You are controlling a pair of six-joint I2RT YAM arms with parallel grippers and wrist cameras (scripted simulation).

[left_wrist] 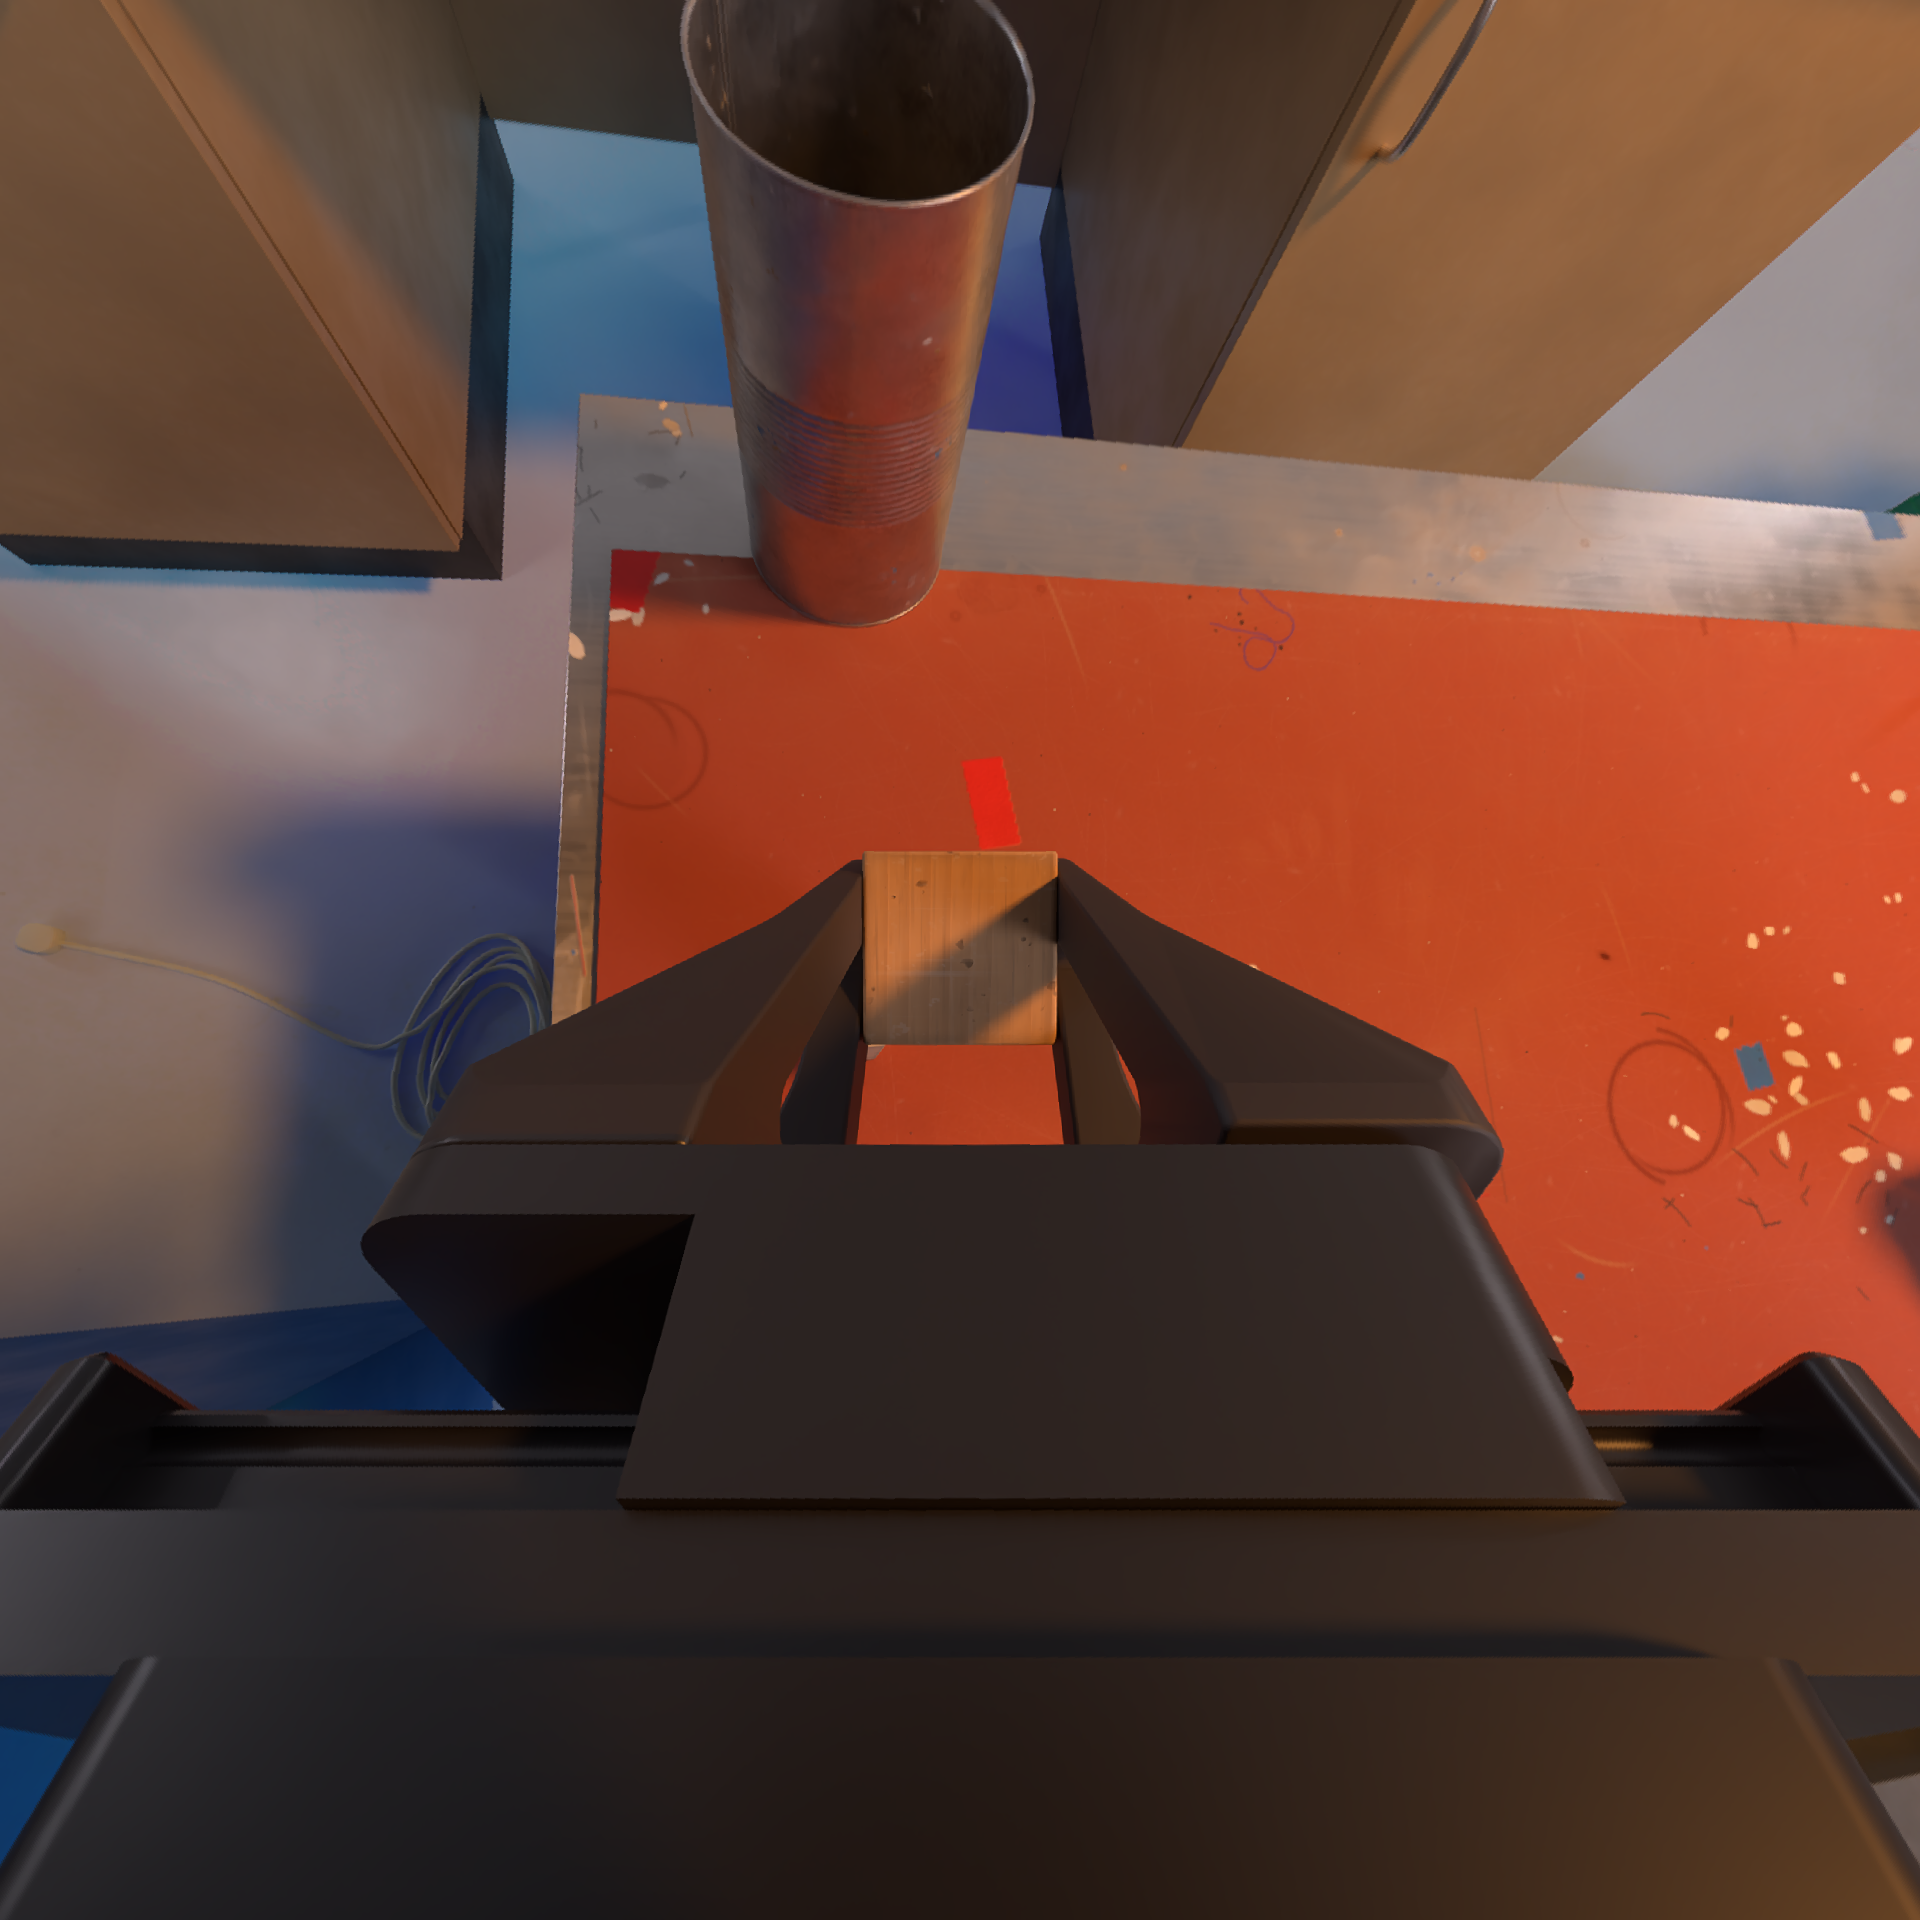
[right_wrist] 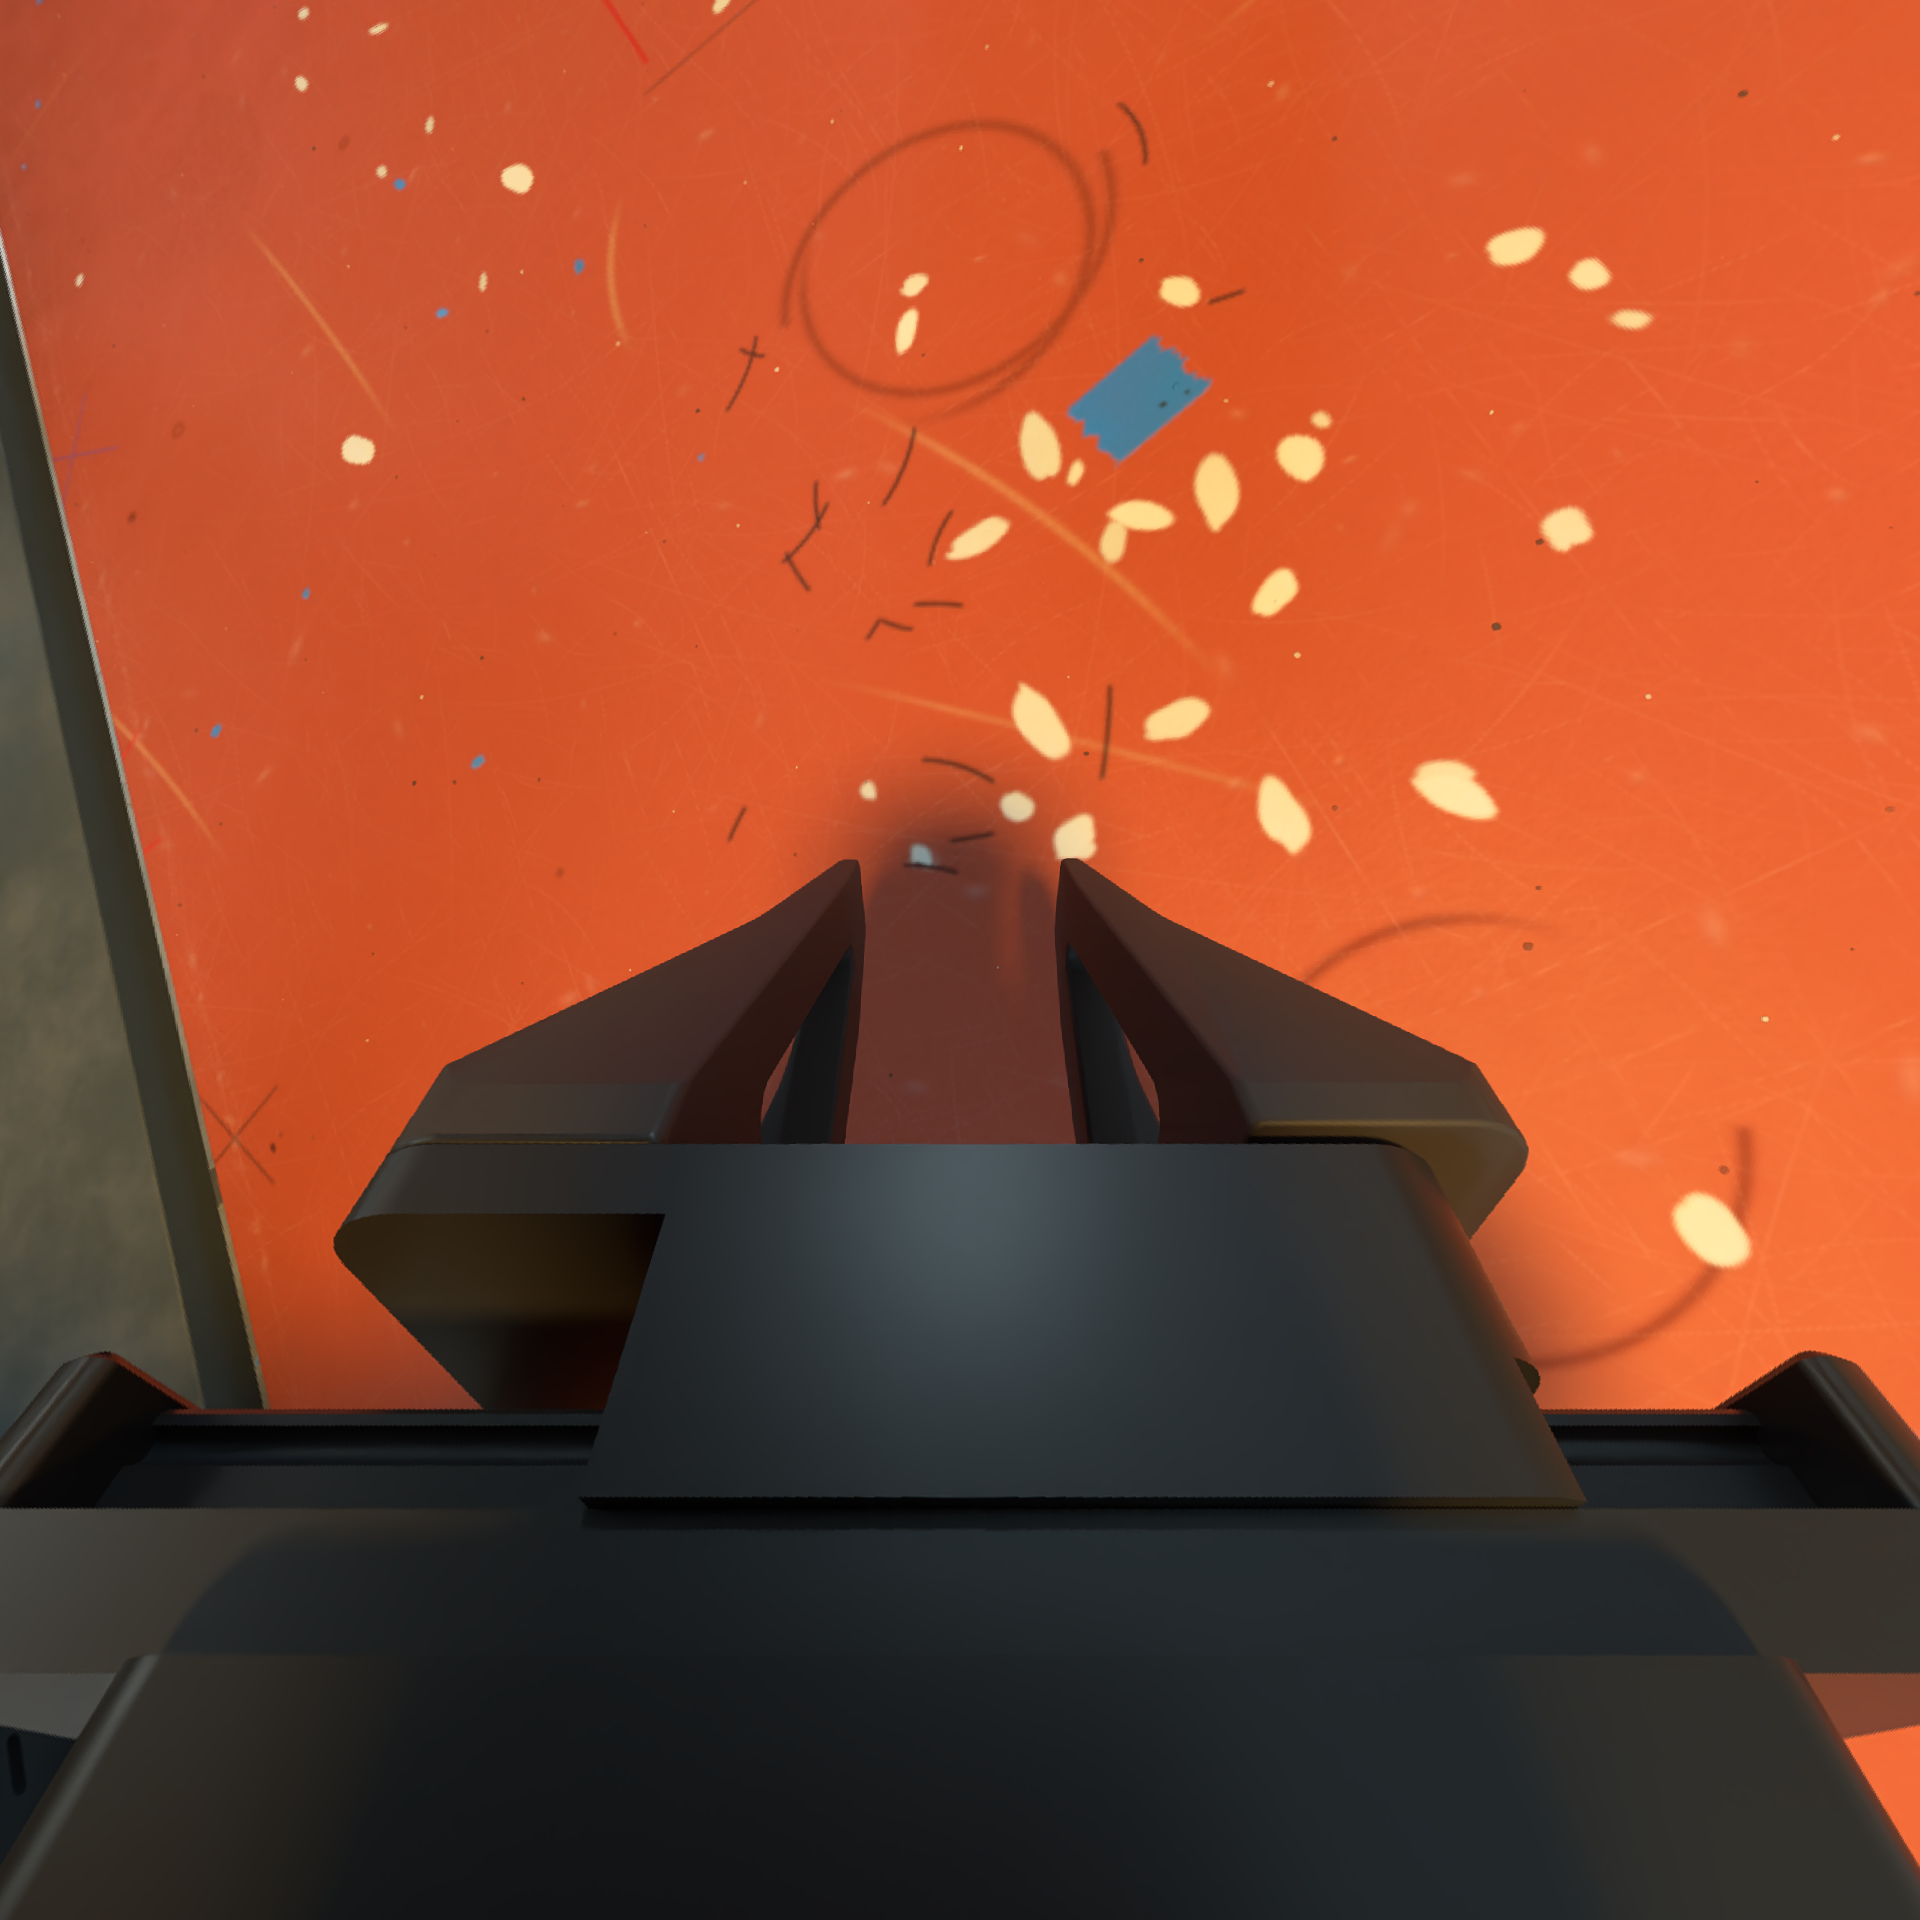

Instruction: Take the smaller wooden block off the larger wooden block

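In the left wrist view a small, square, light wooden block (left_wrist: 960,945) sits between my left gripper's (left_wrist: 960,864) two black fingers. Both fingers press on its sides, and the gripper is shut on it. The orange mat (left_wrist: 1351,831) shows below it through the gap behind the block. Whether the block rests on the mat or hangs above it I cannot tell. The larger wooden block is in neither view. In the right wrist view my right gripper (right_wrist: 960,864) is open and empty, pointing down at the orange mat (right_wrist: 1558,935) close below it.
A tall metal cup (left_wrist: 862,312) stands at the mat's far edge, ahead of the left gripper. A metal table border (left_wrist: 1351,530) frames the mat. Brown cabinets (left_wrist: 208,260) stand on the floor beyond. A coiled cable (left_wrist: 468,1029) lies on the floor left. A blue tape scrap (right_wrist: 1138,397) is on the mat.
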